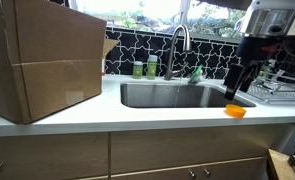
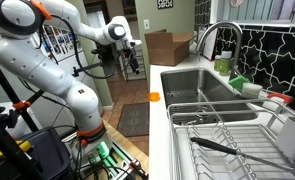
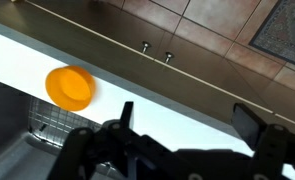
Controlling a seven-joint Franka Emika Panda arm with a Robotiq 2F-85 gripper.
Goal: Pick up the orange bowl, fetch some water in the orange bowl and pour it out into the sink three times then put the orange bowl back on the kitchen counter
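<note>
Fingers spread wide, empty, higher than and off to the side of the orange bowl on the kitchen counter.

We are looking at a kitchen: a stainless sink with a curved faucet sits in a white counter over wooden cabinets. From the sink, a tiled backsplash is at 12 o'clock and a wire dish rack at 3 o'clock.
</note>
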